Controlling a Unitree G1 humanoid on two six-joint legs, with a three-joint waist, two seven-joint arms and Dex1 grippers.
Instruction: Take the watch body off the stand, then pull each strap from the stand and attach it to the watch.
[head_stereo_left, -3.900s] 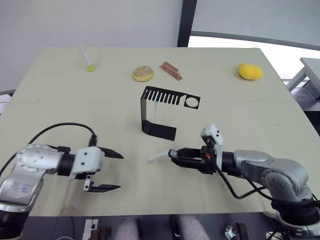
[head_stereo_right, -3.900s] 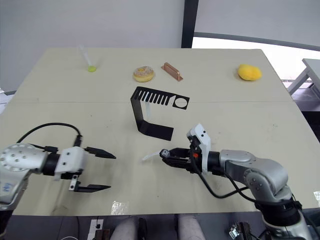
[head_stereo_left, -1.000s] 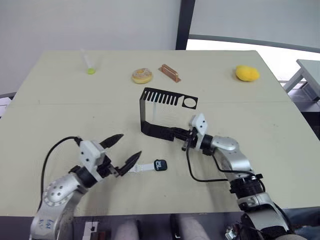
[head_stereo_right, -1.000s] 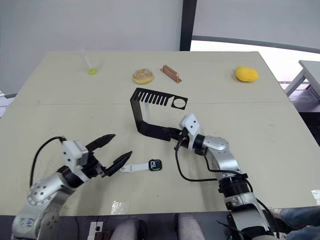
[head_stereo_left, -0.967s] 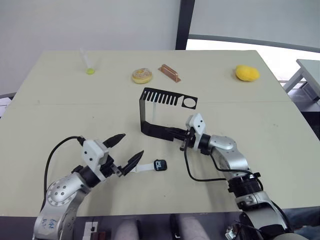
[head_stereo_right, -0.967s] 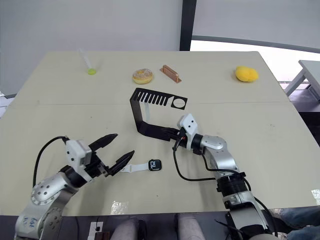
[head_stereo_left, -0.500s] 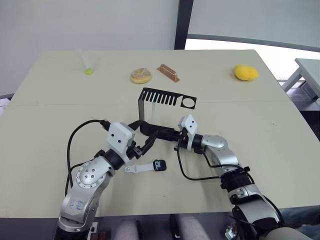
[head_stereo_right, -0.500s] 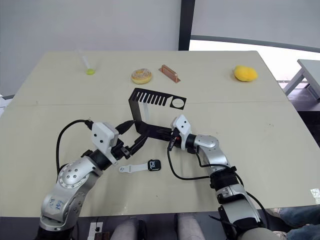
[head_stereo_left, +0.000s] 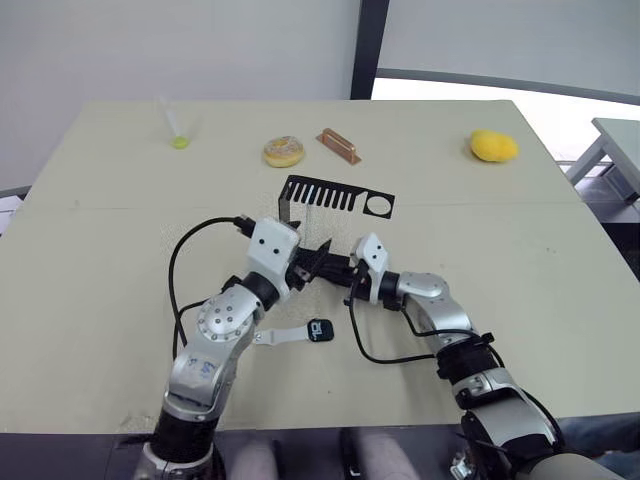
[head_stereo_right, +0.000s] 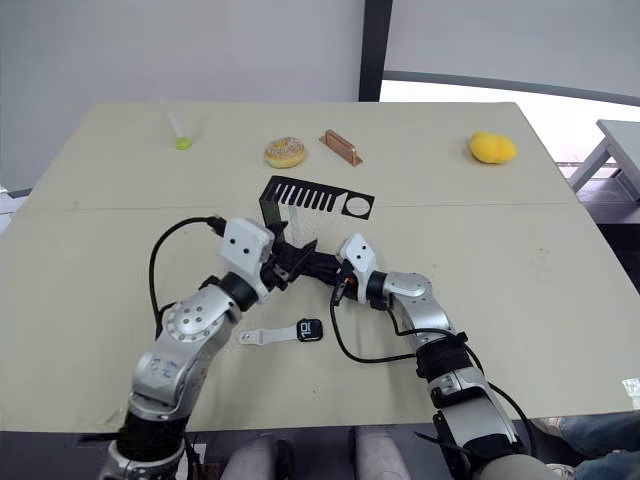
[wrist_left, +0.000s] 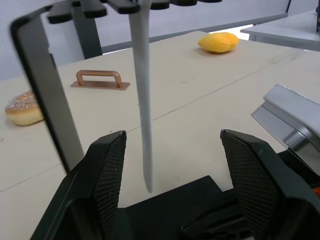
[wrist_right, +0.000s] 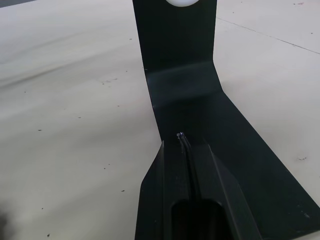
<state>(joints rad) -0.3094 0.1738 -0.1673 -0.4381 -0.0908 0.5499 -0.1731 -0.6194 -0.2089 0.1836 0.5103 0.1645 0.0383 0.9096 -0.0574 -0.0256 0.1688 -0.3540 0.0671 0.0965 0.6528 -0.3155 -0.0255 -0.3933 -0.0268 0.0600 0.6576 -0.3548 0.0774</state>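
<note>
While the watch body (head_stereo_left: 320, 329) lay flat on the table (head_stereo_left: 100, 250) with one white strap (head_stereo_left: 281, 337) already joined to it, both arms worked at the black stand (head_stereo_left: 337, 193) further back. The left gripper (wrist_left: 171, 182) had its fingers (wrist_left: 107, 172) spread wide on either side of the second white strap (wrist_left: 142, 95), which hung straight down from the comb slots of the top arm, untouched. The right gripper (wrist_right: 185, 142) lay with fingers pressed together, tips resting on the stand's flat base. A doughnut (head_stereo_left: 284, 151), copper handle (head_stereo_left: 340, 143) and lemon (head_stereo_left: 495, 146) sat well beyond.
</note>
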